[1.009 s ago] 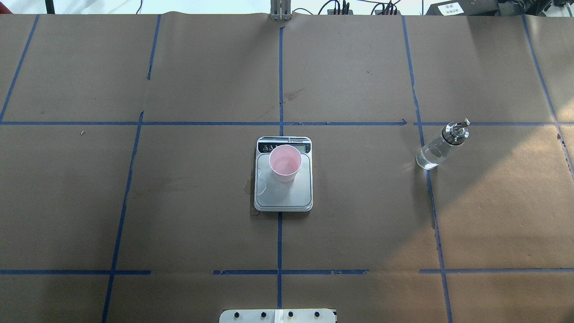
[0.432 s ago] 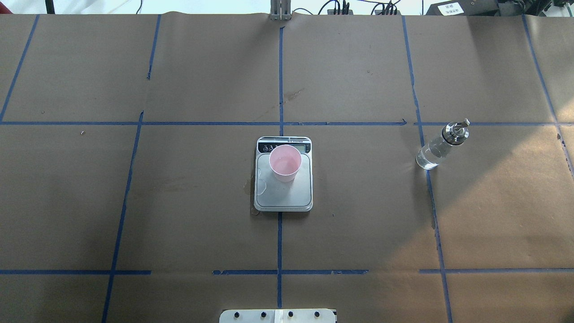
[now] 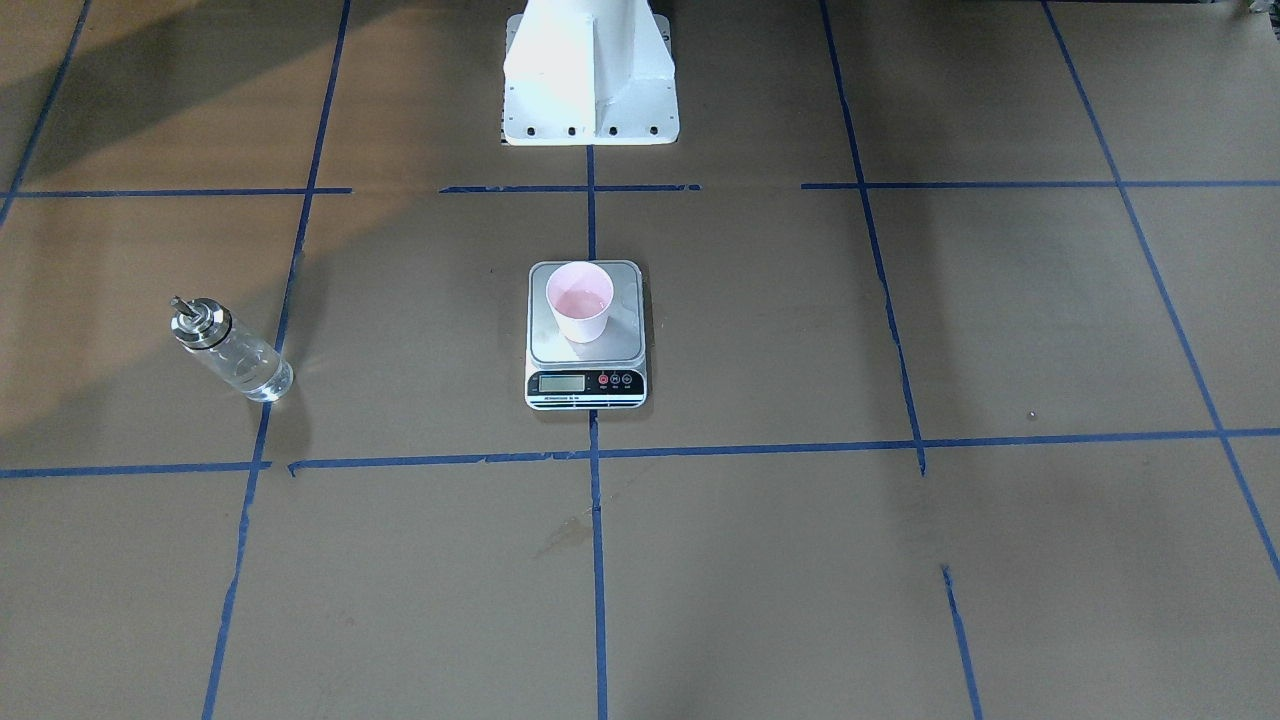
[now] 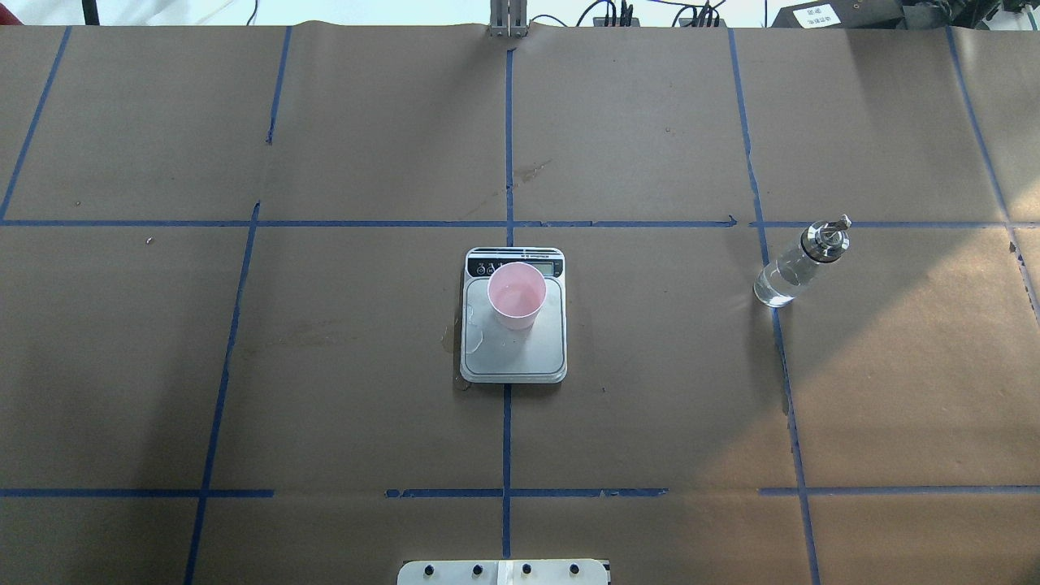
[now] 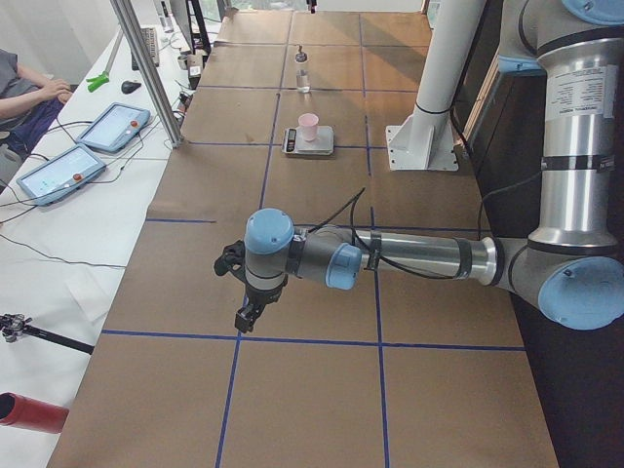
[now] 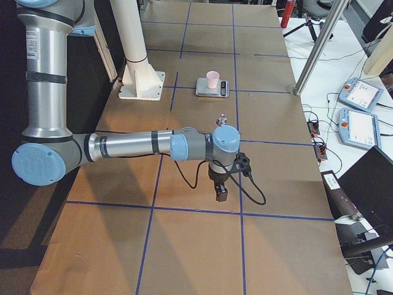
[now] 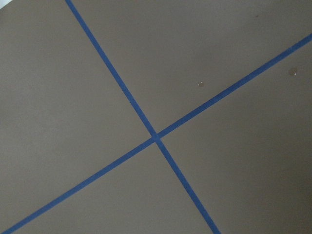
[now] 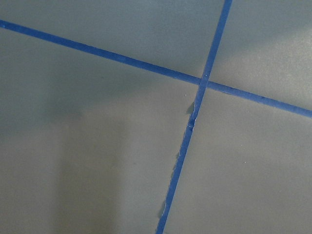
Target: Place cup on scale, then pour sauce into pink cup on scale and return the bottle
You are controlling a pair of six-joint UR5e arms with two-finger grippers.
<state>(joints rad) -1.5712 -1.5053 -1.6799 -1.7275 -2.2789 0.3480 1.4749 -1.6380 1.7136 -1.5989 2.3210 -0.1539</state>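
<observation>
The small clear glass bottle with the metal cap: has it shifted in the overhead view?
No. The clear glass bottle has not moved: its base sits on the same blue tape line as before.

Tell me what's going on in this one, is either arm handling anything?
Nothing is being handled. The small pale pink cup stands upright on the flat steel-grey kitchen scale, mid-table. The small clear glass bottle with a metal cap stands alone on the brown paper, to the robot's right. The left gripper and right gripper hang over the paper near the table's ends, away from both; their fingers are open.
</observation>
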